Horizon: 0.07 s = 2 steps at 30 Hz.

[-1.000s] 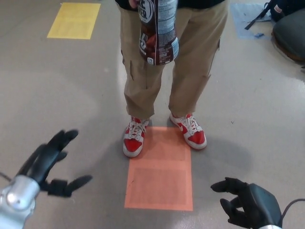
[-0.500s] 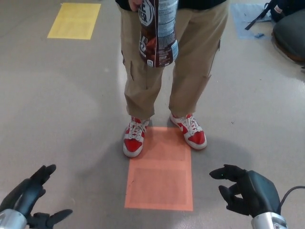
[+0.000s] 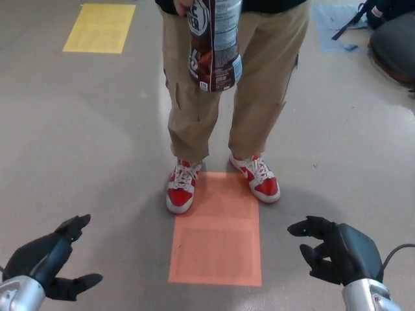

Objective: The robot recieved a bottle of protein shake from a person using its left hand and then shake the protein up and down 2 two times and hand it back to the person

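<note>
The protein shake bottle (image 3: 214,45), brown with a pale blue label, hangs at the top centre in a person's hand (image 3: 183,6) in front of their tan trousers. My left hand (image 3: 50,263) is low at the bottom left, open, fingers spread and empty, far below the bottle. My right hand (image 3: 338,251) sits at the bottom right, open with fingers loosely curled, holding nothing.
The person stands in red and white sneakers (image 3: 180,187) at the far end of an orange floor rectangle (image 3: 217,233). A yellow rectangle (image 3: 100,27) marks the floor at the top left. A dark bag (image 3: 393,35) lies at the top right.
My left hand dropped from mid-left towards the bottom edge, then rose slightly. The right hand stayed nearly still. The person keeps holding the bottle in the same place.
</note>
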Tool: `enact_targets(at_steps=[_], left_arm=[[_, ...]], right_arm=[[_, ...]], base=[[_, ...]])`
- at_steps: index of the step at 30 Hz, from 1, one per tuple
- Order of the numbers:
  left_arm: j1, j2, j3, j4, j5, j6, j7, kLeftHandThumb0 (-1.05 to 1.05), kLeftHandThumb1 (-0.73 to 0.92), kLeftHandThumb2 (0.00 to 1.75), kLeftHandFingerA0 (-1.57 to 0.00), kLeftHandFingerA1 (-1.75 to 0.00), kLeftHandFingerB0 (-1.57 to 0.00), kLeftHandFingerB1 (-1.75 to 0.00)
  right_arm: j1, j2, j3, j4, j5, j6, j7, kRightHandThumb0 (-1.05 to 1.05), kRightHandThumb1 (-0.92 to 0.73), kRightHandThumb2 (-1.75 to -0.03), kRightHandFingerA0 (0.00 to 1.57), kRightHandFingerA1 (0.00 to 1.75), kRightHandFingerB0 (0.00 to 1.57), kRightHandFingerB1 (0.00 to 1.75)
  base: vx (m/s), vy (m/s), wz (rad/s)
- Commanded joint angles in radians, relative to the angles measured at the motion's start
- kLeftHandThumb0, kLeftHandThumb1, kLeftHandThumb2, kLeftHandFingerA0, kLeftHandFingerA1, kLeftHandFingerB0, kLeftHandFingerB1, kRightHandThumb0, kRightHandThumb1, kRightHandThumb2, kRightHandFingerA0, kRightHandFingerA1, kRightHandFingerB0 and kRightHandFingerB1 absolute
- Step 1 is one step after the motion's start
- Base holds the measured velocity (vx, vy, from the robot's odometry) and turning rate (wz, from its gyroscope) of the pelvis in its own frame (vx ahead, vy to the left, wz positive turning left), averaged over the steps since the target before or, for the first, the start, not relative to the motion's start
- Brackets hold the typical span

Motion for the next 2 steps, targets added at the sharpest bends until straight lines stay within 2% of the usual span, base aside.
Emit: enact_targets(at_steps=[1,2], left_arm=[[0.020,0.007,-0.011,0.018,0.064,-0.054,0.118,-0.64,0.76,0.62,-0.36,-0.34,-0.10,-0.25],[0.020,0.007,-0.011,0.018,0.064,-0.054,0.118,-0.64,0.76,0.62,-0.36,-0.34,-0.10,-0.25]], right_arm=[[0.014,-0.004,0.003,0.007,0.002,0.026,0.000,-0.22,-0.76,-0.64,0.95,0.56,0.80,0.45],[0.014,-0.004,0.003,0.007,0.002,0.026,0.000,-0.22,-0.76,-0.64,0.95,0.56,0.80,0.45]], base=[[0.00,0.000,0.00],[0.00,0.000,0.00]])
